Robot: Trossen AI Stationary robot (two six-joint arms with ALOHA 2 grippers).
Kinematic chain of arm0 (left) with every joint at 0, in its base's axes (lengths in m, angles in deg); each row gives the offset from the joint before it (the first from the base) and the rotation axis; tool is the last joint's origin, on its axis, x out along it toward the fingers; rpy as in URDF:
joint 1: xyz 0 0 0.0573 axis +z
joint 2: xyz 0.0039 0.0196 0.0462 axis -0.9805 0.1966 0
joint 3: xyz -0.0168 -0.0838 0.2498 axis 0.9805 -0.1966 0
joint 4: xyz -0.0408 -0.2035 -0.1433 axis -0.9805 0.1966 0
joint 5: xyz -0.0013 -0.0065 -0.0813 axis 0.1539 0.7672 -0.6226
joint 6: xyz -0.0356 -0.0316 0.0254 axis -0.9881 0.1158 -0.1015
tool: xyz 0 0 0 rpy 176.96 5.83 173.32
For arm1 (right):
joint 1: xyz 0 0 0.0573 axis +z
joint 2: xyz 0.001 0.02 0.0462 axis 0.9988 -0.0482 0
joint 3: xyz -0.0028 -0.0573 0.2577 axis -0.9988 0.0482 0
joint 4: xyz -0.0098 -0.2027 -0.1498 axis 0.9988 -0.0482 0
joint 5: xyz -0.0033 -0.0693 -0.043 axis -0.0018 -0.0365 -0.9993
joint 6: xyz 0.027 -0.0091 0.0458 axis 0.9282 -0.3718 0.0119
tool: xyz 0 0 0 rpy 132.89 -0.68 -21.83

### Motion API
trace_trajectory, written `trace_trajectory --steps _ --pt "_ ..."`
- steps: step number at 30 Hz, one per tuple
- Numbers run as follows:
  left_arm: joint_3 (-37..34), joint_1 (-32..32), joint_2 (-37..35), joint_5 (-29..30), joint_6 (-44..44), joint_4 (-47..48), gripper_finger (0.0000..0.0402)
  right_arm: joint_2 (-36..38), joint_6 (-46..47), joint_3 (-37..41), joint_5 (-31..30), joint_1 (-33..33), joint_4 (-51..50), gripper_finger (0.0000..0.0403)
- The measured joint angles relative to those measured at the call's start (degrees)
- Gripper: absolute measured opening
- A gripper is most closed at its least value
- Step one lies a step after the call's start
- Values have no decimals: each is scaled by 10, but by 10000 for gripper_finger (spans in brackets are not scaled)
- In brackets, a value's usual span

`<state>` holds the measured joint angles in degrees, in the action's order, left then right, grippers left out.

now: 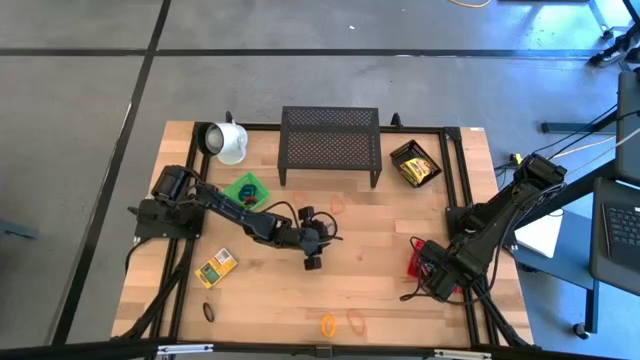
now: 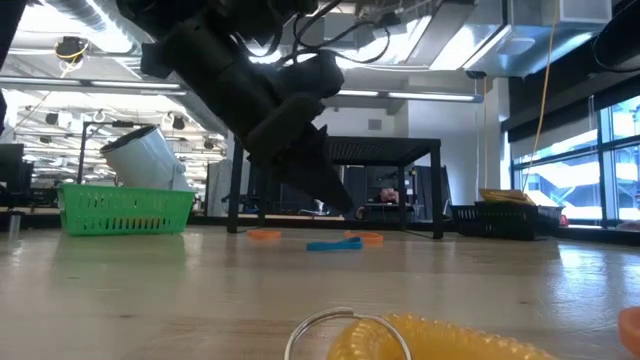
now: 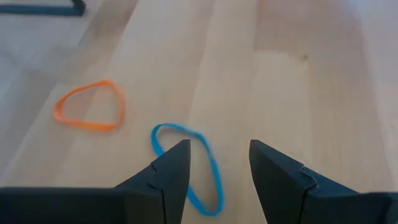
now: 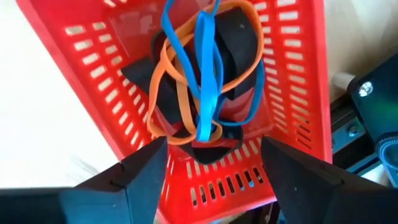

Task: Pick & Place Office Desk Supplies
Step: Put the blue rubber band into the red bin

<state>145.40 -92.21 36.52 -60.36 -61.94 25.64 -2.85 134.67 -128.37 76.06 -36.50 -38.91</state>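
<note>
My left gripper [image 3: 217, 171] is open and low over the middle of the table [image 1: 322, 238], tilted down in the low view [image 2: 345, 208]. A blue loop [image 3: 186, 165] lies flat on the wood under it; one side of the loop runs between the fingers. An orange loop [image 3: 87, 112] lies flat just beyond. My right gripper [image 4: 211, 168] is open above a red basket [image 4: 93, 68] at the table's right edge [image 1: 418, 258]. That basket holds blue and orange loops [image 4: 205, 74] and black pieces. One yellow box [image 1: 215, 268] lies flat near the left side.
A green basket [image 1: 245, 190] and a white mug [image 1: 228, 143] stand at the far left. The black mesh shelf [image 1: 330, 145] stands at the far middle, and a black tray with yellow boxes [image 1: 415, 165] to its right. Orange loops [image 1: 342, 323] and a black loop [image 1: 208, 311] lie near the front edge.
</note>
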Motion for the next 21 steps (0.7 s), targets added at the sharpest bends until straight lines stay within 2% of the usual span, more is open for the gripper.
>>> trace_trajectory --steps 8,16,21 --pt "0 6 0 -6 -11 52 174 0 0 0 24 0 2 241" --pt "0 10 19 -12 -36 51 212 0 0 0 24 0 11 236" --pt "3 14 52 -11 -80 37 219 0 0 0 24 0 14 236"
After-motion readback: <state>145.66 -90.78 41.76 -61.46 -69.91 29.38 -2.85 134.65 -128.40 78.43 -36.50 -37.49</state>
